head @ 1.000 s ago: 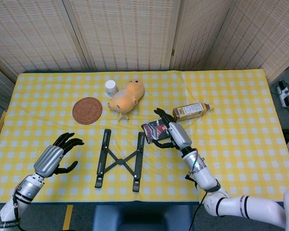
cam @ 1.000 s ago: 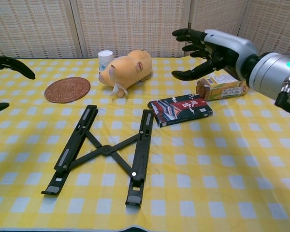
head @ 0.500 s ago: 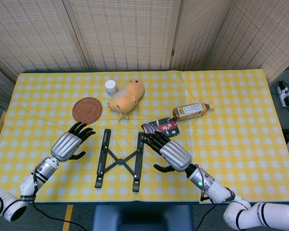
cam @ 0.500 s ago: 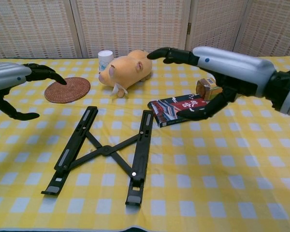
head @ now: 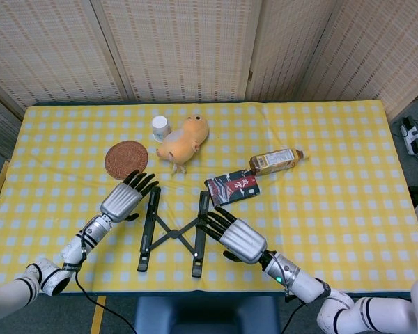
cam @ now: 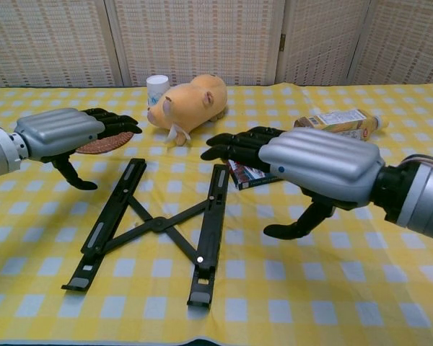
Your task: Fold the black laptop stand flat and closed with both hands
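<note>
Stand: black laptop stand (head: 174, 233) lies spread open in an X on the yellow checked cloth (head: 334, 167), near the front edge, between your two hands.
Left hand: your left hand (head: 122, 199) hovers just beside the stand's left rail, fingers apart, thumb down, holding nothing.
Right hand: your right hand (head: 238, 239) hangs over the right rail's outer side, fingers spread, empty.
Behind: plush toy (head: 183, 139), woven coaster (head: 125, 159), white cup (head: 161, 127), dark packet (head: 233, 187), bottle (head: 276, 160) on its side.
</note>
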Controlling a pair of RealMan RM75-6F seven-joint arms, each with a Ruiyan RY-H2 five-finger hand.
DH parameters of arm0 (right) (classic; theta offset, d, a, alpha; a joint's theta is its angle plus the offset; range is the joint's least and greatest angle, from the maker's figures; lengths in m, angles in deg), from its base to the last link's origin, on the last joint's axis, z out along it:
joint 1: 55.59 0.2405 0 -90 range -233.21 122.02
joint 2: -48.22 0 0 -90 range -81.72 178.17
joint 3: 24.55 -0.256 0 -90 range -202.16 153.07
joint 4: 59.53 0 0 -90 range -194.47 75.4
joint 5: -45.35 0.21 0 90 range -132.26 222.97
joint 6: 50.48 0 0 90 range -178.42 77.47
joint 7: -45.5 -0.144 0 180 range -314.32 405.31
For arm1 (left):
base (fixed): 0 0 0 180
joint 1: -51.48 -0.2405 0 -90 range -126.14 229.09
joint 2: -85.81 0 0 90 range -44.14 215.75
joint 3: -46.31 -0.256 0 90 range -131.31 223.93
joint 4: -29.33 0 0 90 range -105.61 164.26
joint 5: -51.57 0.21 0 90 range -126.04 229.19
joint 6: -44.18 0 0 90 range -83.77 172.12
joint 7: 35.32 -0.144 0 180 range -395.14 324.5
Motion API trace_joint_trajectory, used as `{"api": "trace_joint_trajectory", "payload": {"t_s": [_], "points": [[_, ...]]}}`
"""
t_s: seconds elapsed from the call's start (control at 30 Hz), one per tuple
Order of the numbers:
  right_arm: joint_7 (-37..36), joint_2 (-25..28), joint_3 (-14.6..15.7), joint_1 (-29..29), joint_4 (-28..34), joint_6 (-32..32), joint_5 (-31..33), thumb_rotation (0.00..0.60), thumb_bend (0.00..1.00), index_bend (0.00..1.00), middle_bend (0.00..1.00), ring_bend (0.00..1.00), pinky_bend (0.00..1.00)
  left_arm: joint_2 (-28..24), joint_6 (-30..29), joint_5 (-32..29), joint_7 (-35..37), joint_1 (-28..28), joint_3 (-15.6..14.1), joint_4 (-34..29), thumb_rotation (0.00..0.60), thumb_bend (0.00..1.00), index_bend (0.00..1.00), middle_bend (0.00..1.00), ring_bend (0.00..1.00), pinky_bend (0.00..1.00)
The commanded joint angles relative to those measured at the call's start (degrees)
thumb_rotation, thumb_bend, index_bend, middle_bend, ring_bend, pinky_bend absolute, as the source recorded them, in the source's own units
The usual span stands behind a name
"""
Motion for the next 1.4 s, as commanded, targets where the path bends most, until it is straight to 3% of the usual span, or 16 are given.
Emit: {"api": "trace_joint_trajectory", "payload": {"t_s": [0.03, 0.23, 0.53, 1.4], "points": [[2.3, -2.5, -0.5, 0.1, -2.3, 0.6, 1.1, 0.6, 0.25, 0.0, 0.0, 0.0, 0.0, 1.5, 1.1, -1.2, -1.1, 1.0, 0.5, 2.0, 0.6, 0.21, 0.03, 0.02, 0.0, 0.0], [2.7, -6.4, -1.9, -0.1, -6.3, -0.3, 2.6, 0.6, 0.24, 0.0, 0.0, 0.0, 0.0, 3.6, 0.6, -2.0, -1.5, 1.4, 0.5, 4.9, 0.6, 0.2, 0.02, 0.01, 0.0, 0.0], [4.6, -10.9, -2.5, 0.0, -10.6, -0.6, 3.5, 0.6, 0.24, 0.0, 0.0, 0.0, 0.0, 5.1, 1.4, -3.9, 0.0, 1.7, 0.5, 4.3, 0.6, 0.2, 0.02, 0.01, 0.0, 0.0], [2.7, -21.8, -1.8, 1.8, -25.3, -2.3, 1.1, 0.6, 0.24, 0.0, 0.0, 0.0, 0.0, 6.0, 2.6, -6.2, 4.3, 1.9, -0.3, 4.0, 0.6, 0.2, 0.02, 0.01, 0.0, 0.0]]}}
